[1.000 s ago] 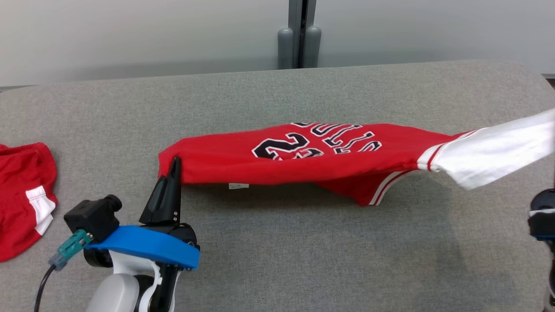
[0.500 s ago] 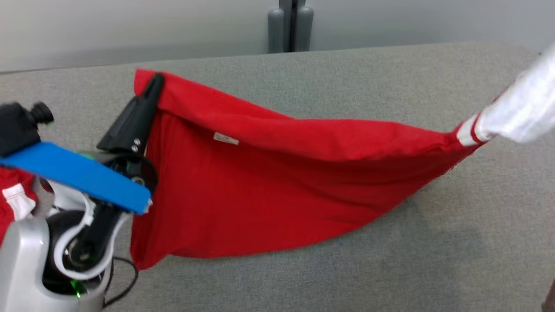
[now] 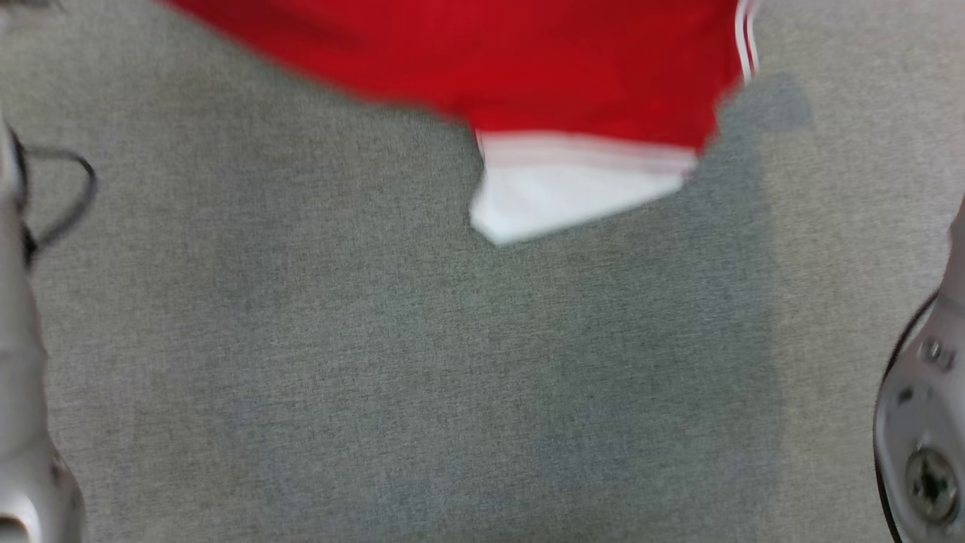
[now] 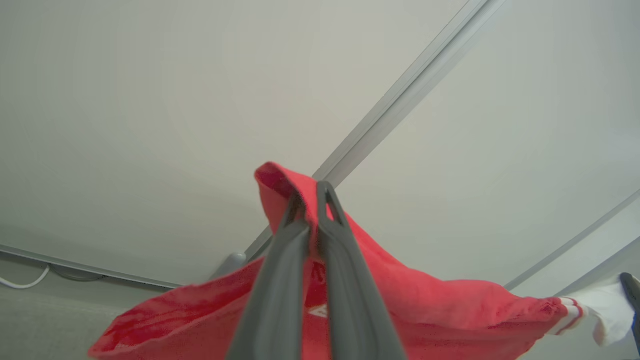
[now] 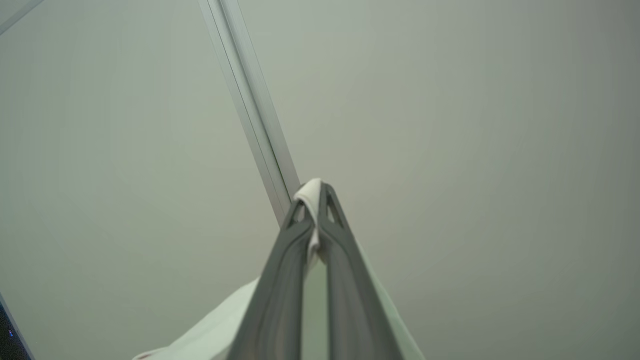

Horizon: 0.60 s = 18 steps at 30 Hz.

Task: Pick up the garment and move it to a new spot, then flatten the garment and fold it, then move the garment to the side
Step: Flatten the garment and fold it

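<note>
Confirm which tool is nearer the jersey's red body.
Left. The left tool is shut on a red edge of the jersey itself; the right tool pinches the white sleeve, beyond the striped trim from the red.

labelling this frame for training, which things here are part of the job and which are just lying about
In the job: garment; left gripper and right gripper, each shut on it; table under it.
Just lying about: white cable, grey post, wall rail.

Garment (image 3: 528,60) now much higher above tbl (image 3: 377,377).
</note>
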{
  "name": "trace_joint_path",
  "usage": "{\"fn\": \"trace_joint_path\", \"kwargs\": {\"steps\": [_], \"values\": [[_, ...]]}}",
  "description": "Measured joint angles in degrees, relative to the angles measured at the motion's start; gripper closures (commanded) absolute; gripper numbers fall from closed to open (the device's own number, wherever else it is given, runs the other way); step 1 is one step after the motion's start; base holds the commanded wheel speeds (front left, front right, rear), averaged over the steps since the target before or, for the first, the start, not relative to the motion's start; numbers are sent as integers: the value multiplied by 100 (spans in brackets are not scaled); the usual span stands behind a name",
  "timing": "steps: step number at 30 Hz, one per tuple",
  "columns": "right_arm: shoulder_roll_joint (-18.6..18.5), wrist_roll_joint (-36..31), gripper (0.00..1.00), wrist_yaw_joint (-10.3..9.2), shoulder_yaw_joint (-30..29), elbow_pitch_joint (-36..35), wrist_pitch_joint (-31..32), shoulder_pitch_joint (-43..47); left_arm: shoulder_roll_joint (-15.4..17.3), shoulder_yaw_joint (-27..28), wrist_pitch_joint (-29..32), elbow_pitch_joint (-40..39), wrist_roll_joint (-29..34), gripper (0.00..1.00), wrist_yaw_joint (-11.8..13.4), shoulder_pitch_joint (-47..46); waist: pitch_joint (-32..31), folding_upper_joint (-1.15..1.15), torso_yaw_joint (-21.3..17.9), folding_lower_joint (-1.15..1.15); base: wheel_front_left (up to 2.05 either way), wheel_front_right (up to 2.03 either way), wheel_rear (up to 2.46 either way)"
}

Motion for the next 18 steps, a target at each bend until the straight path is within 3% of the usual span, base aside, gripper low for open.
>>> {"fn": "trace_joint_path", "kwargs": {"steps": [6, 10, 13, 18], "values": [[-56, 36, 100, 0, 180, 528, -1283, -1169, 31, 137, -759, 748, 168, 100, -545, -976, 213, 0, 46, -1, 0, 0, 0], [-271, 264, 100, 0, 455, 598, -1504, -1257, -7, 116, -1240, 1170, 274, 100, -929, -1107, 187, -1, 56, -4, 0, 0, 0], [-461, 325, 100, 0, 824, 579, -1329, -745, -55, -9, -1568, 1440, 366, 100, -1144, -874, 172, -2, 53, -4, 0, 0, 0], [-751, 236, 100, 0, 1129, 410, -756, 886, -141, -474, -2137, 1916, 589, 100, -1312, 178, 59, -1, 73, -2, 0, 0, 0]]}}
